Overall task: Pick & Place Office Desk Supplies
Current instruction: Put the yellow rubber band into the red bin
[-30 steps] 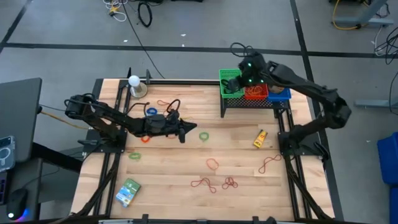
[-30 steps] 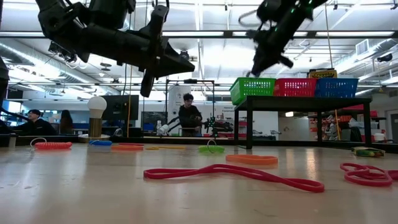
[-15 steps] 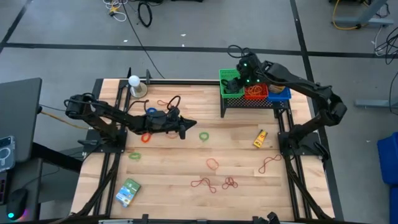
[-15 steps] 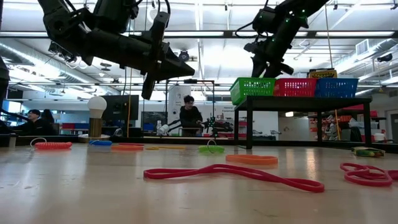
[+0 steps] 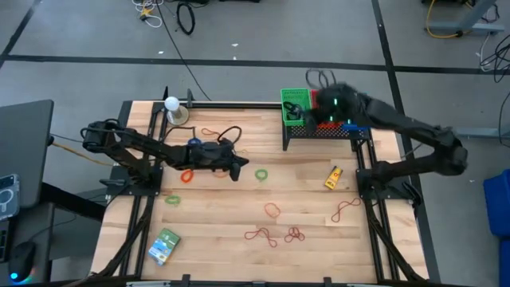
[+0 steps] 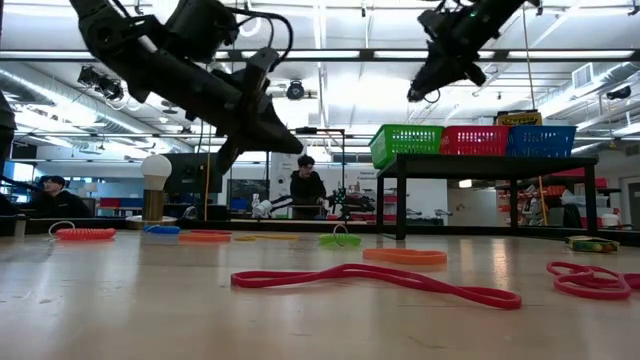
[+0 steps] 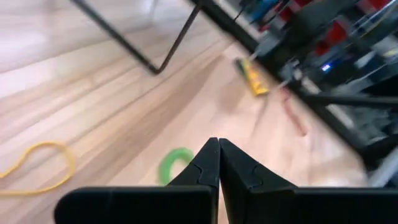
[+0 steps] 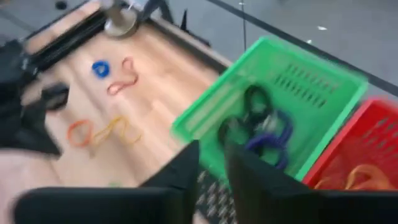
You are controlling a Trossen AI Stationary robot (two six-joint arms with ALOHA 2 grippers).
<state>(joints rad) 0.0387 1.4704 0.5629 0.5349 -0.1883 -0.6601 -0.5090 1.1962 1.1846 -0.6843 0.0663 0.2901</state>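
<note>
The left end effector (image 5: 237,170) hangs above the middle of the bench (image 5: 303,191), its fingers (image 7: 214,163) pressed together with nothing between them. A green ring (image 5: 261,174) lies on the wood just beside its tip; the left wrist view shows the same ring ahead of the clenched fingers, with a yellow band (image 7: 37,168) off to one side.

The right end effector (image 5: 315,108) is raised over the baskets on the black stand at the far right corner. Its fingers (image 8: 186,165) stand slightly apart in the right wrist view, with nothing between them. Below them, the green basket (image 8: 323,81) holds dark and blue loops (image 8: 264,127); the red basket (image 8: 367,149) beside it holds an orange band.

Supplies are spread over the bench: a blue ring (image 5: 194,143) and an orange ring (image 5: 186,176) near the left arm, a green ring (image 5: 172,199) toward the left edge, a green-blue packet (image 5: 164,245) at the near left, an orange band (image 5: 272,210) in the middle, red bands (image 5: 275,236) toward the near edge, a red band (image 5: 344,210) at the right, and a yellow crayon box (image 5: 332,177) near the stand.

A white ball on a round base (image 5: 172,106) stands at the far left corner. In the low view a person (image 6: 305,188) stands in the room beyond.
</note>
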